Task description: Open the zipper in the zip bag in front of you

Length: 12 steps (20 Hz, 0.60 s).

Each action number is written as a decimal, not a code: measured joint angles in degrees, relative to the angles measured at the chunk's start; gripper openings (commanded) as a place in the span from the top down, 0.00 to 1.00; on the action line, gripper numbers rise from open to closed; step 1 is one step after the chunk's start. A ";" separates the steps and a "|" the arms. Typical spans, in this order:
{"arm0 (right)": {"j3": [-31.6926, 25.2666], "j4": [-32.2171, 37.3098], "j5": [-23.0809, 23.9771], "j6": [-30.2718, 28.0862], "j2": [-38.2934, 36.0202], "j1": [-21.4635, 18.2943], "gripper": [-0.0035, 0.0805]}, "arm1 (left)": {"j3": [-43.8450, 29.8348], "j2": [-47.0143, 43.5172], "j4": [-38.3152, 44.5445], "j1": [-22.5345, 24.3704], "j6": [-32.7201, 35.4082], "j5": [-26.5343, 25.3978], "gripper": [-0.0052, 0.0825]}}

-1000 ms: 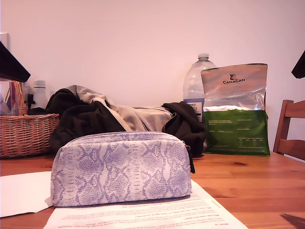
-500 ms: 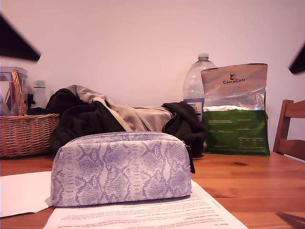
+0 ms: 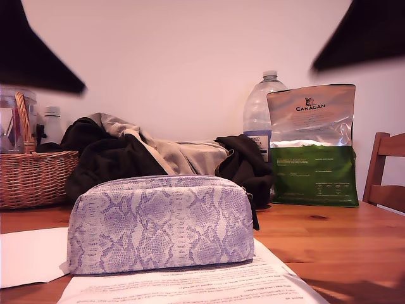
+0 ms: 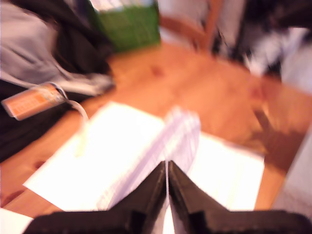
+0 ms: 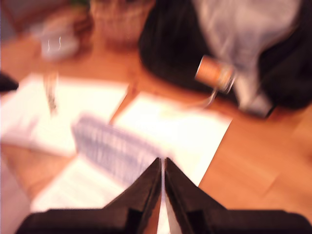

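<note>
Zip bag (image 3: 161, 224) on papers (image 3: 190, 288), before clothes (image 3: 152, 155).

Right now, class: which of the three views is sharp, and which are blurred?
Exterior view: sharp on the zip bag, though two dark arm shapes in its upper corners smear. First and second wrist views: both blurred throughout, the zip bag only a pale streak.

**Colours and patterns on our table**

We see the zip bag (image 3: 161, 225) in a pale lavender-and-white snakeskin print, with a small black pull tab (image 3: 253, 214) at its end. It rests on white printed paper (image 3: 190, 288) over our warm orange-brown wooden table (image 3: 335, 244). Behind it lie black and beige clothes (image 3: 158, 155), a tan wicker basket (image 3: 35, 177) and a silver-and-green foil bag (image 3: 313, 145). The wall (image 3: 177, 57) is pale pinkish-white.
</note>
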 measured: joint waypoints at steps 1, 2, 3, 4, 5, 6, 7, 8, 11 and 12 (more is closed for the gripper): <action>0.00 0.26 -0.79 -0.59 2.54 0.00 0.97 | 0.96 1.92 -0.04 0.00 2.03 0.85 0.78; -0.02 1.01 -1.62 -1.55 4.44 0.00 0.97 | 2.23 3.52 0.04 0.00 5.46 1.38 0.70; -0.02 2.03 -1.92 -1.88 5.73 0.00 0.97 | 3.67 5.20 0.22 0.00 9.38 1.53 0.65; -0.02 3.28 -2.19 -2.95 6.75 0.00 0.97 | 5.18 7.19 0.37 0.00 12.68 1.84 0.60; -0.02 4.31 -2.23 -3.54 7.67 0.00 0.97 | 6.47 9.79 0.63 0.00 14.97 2.64 0.57; -0.02 5.14 -2.29 -4.33 8.59 0.00 0.97 | 7.37 12.46 0.66 0.00 16.35 3.89 0.57; -0.02 5.77 -2.32 -4.39 9.42 0.00 0.96 | 7.76 15.15 0.81 0.00 17.31 4.70 0.57; -0.02 6.05 -2.32 -4.44 10.16 0.00 0.91 | 8.02 17.92 1.03 0.00 17.57 5.29 0.57; -0.02 6.19 -2.32 -4.55 11.04 0.00 0.72 | 9.42 25.05 0.94 0.00 20.41 5.55 0.57; -0.02 6.23 -2.29 -4.59 11.10 0.00 0.72 | 10.49 27.06 0.98 0.00 21.14 5.55 0.57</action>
